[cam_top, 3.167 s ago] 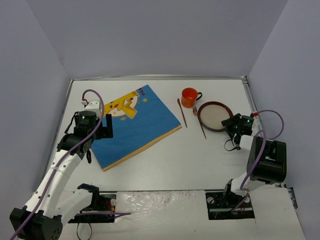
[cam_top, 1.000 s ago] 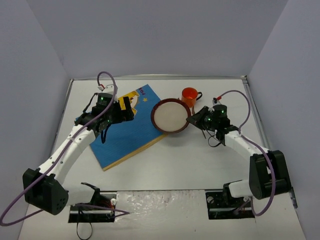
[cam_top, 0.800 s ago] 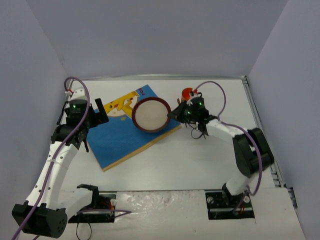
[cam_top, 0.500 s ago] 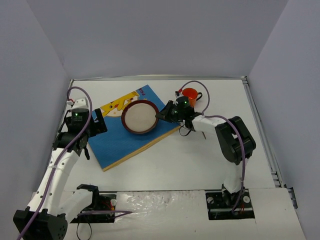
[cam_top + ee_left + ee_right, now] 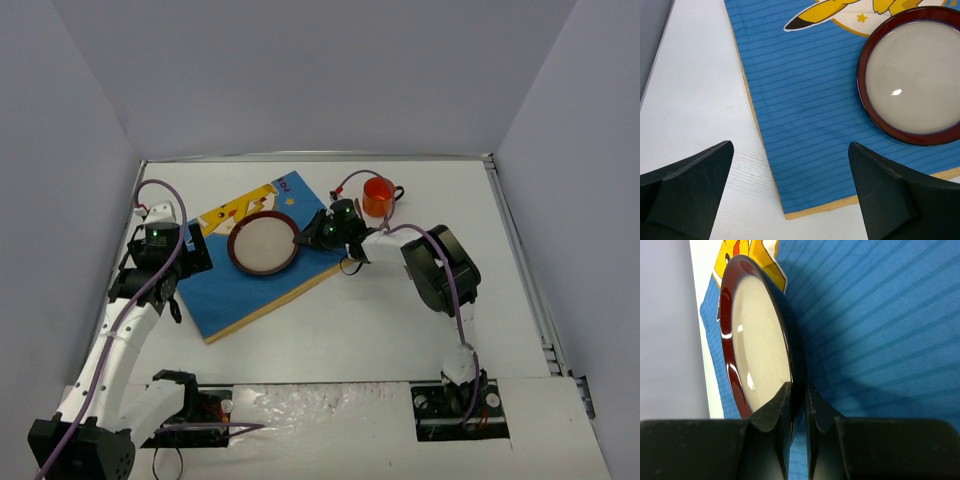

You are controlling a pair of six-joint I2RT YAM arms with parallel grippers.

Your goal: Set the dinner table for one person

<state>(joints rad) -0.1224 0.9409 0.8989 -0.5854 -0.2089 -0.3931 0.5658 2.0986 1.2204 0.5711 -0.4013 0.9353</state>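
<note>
1. The desk [image 5: 400, 320], white and metal-rimmed, carries everything. The blue placemat [image 5: 235, 295] is laid askew on its left half, so the mat may be dragged along if the plate is slid.
2. The plate [image 5: 264, 243] is held over the placemat's far half by its rim alone. Slipping or tipping is risked with so narrow a pinch. Whether it touches the mat cannot be told.
3. The right gripper [image 5: 797, 390] is clamped on that rim. The left gripper [image 5: 790, 150] is spread wide and empty by the mat's left edge.
4. The orange cup [image 5: 378, 195] is set just behind the right arm and may be knocked on withdrawal.
5. No brand is readable in full. The red letters at the placemat's far corner seem to read "Pok".
</note>
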